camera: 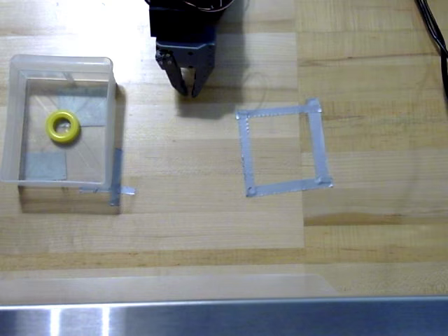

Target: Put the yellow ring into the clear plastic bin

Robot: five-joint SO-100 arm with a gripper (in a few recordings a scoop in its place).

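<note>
The yellow ring [63, 127] lies flat inside the clear plastic bin [110, 119] on the table [210, 224]. The claw [189, 89] hangs well apart from the bin. It holds nothing, and its tips are almost closed.

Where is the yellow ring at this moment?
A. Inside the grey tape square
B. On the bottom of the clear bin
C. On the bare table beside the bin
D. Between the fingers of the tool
B: the yellow ring lies flat inside the clear bin, apart from the tool and the tape square.
</note>
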